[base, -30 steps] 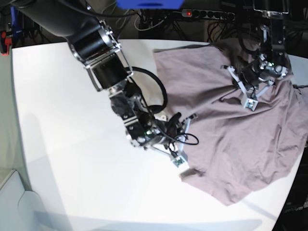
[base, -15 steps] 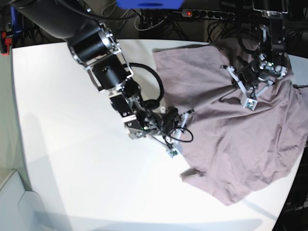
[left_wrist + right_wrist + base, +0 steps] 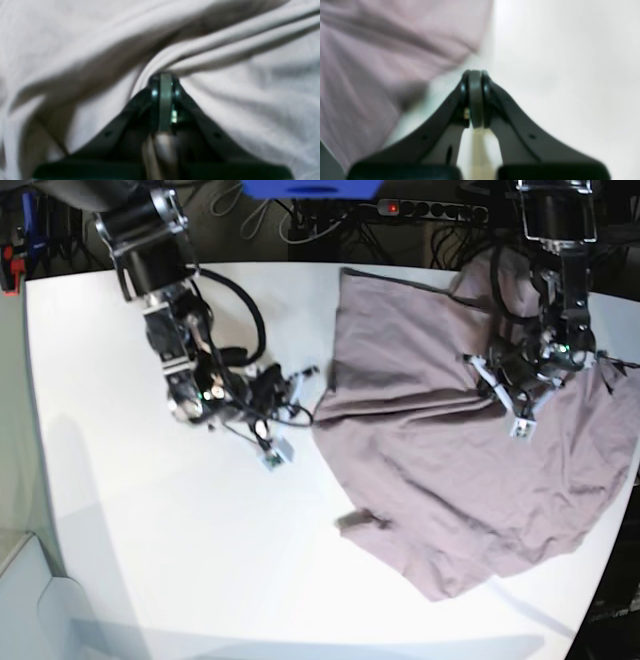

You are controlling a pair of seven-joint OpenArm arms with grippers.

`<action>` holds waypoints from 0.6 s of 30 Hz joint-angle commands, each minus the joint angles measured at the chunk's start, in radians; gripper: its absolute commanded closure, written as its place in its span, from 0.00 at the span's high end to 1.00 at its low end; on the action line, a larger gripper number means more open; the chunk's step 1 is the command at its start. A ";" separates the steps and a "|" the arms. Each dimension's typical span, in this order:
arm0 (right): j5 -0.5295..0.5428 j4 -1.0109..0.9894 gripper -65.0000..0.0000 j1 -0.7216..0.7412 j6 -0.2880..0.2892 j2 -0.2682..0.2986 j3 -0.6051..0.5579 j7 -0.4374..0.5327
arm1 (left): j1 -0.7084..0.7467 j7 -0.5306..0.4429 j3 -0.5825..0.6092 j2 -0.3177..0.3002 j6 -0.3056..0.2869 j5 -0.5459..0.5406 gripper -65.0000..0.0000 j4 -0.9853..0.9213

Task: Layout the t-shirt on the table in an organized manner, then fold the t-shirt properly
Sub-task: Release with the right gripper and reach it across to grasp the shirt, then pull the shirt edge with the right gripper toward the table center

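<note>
We see the left gripper [image 3: 163, 82] clamped on a t-shirt [image 3: 470, 450] fold; the right gripper [image 3: 475, 77] sits closed, empty, above the table [image 3: 130, 520].

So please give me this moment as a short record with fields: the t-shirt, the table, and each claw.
t-shirt: t-shirt lies crumpled on the table's right part in the base view, not yet spread flat
table: white table
left claw: left claw shut, pinching a fold of the t-shirt, wrinkles running out from it
right claw: right claw shut and holding nothing, over bare table just beside the shirt's edge
</note>
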 commanded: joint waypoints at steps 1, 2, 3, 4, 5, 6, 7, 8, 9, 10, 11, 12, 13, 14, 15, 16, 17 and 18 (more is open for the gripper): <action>-0.008 0.046 0.00 -0.015 -0.007 0.005 -0.001 -0.038 | -0.018 0.040 0.002 -0.009 0.013 0.044 0.00 -0.024; -0.008 0.089 0.00 -0.047 -0.007 0.014 -0.001 -0.051 | -0.037 0.033 0.002 -0.009 0.013 0.044 0.00 -0.042; -0.008 0.126 0.00 -0.080 -0.007 0.020 -0.003 -0.061 | -0.054 0.026 0.002 -0.010 0.013 0.044 0.00 -0.056; -0.008 0.154 0.00 -0.103 -0.007 0.022 -0.003 -0.065 | -0.071 0.026 0.002 -0.012 0.013 0.044 0.00 -0.065; -0.008 0.181 0.00 -0.123 -0.007 0.022 -0.003 -0.067 | -0.086 0.026 0.002 -0.012 0.013 0.044 0.00 -0.068; -0.008 0.209 0.00 -0.144 -0.007 0.022 -0.003 -0.067 | -0.098 0.033 0.002 -0.012 0.013 0.044 0.00 -0.068; -0.008 0.238 0.00 -0.159 -0.007 0.023 -0.001 -0.067 | -0.106 0.036 0.002 -0.010 0.013 0.044 0.00 -0.063; -0.008 0.263 0.00 -0.169 -0.007 0.028 0.001 -0.067 | -0.110 0.036 0.002 -0.010 0.013 0.044 0.00 -0.059; -0.008 0.297 0.00 -0.176 -0.007 0.039 0.001 -0.068 | -0.110 0.036 0.002 -0.010 0.015 0.044 0.00 -0.057; -0.008 0.327 0.00 -0.182 -0.007 0.045 0.002 -0.068 | -0.115 0.036 0.002 -0.010 0.016 0.044 0.00 -0.050; -0.008 0.353 0.00 -0.184 -0.007 0.049 0.002 -0.068 | -0.117 0.037 0.002 -0.013 0.016 0.044 0.00 -0.040; -0.008 0.379 0.00 -0.181 -0.007 0.049 0.002 -0.068 | -0.115 0.037 0.002 -0.016 0.016 0.044 0.00 -0.033; -0.008 0.399 0.00 -0.176 -0.007 0.051 0.002 -0.068 | -0.112 0.037 0.001 -0.018 0.016 0.041 0.00 -0.024; -0.008 0.418 0.00 -0.163 -0.007 0.054 0.002 -0.068 | -0.106 0.037 -0.004 -0.020 0.016 0.038 0.00 -0.010; -0.008 0.428 0.00 -0.144 -0.007 0.057 0.004 -0.068 | -0.087 0.039 -0.024 -0.020 0.013 0.039 0.00 0.007; -0.008 0.428 0.00 -0.123 -0.007 0.057 0.004 -0.068 | -0.069 0.039 -0.052 -0.016 0.010 0.036 0.00 0.024; -0.008 0.427 0.00 -0.100 -0.007 0.054 0.004 -0.068 | -0.054 0.039 -0.078 -0.010 0.010 0.035 0.00 0.042; -0.008 0.412 0.00 -0.074 -0.007 0.043 0.004 -0.068 | -0.038 0.039 -0.102 -0.007 0.008 0.035 0.00 0.065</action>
